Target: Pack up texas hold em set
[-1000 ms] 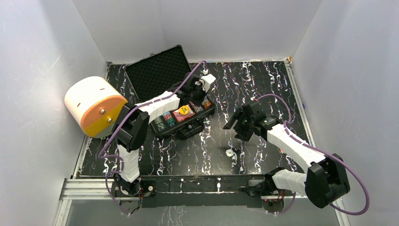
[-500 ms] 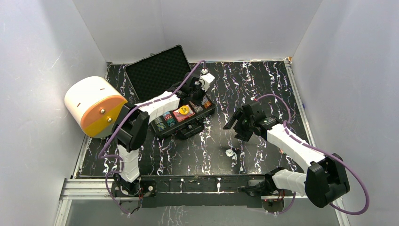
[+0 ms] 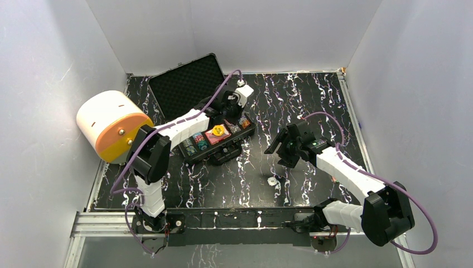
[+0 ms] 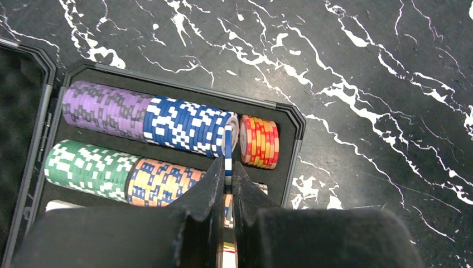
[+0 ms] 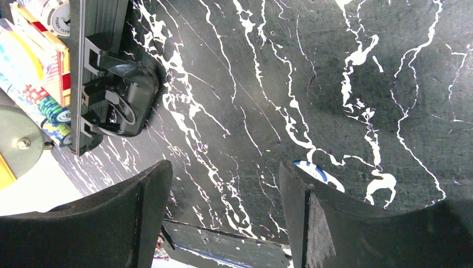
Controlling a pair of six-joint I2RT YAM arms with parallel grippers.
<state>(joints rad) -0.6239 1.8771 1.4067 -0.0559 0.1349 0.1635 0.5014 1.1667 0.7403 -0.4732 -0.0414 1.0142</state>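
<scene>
At far left a big white-and-orange plastic cylinder point(image 3: 111, 125) sits idle. Beside it the black rectangular hard case point(image 3: 187, 84) lies open on the black marbled table point(image 3: 301, 100), with dimpled foam in its lid and ridged chips racked on edge in its tray. Over the last second the left arm's elbow has swung and the left hand point(image 4: 227, 173) has edged along the far row. It is pinching a blue-and-white poker chip point(image 4: 228, 146) edgewise at the end of the blue stack point(image 4: 187, 127), beside the short red-and-yellow stack point(image 4: 259, 142); that chip looks nearly seated. The right hand point(image 5: 223, 184), unmoved, hangs spread near a stray round chip point(image 3: 271, 181) on the table, probably the next pickup.
</scene>
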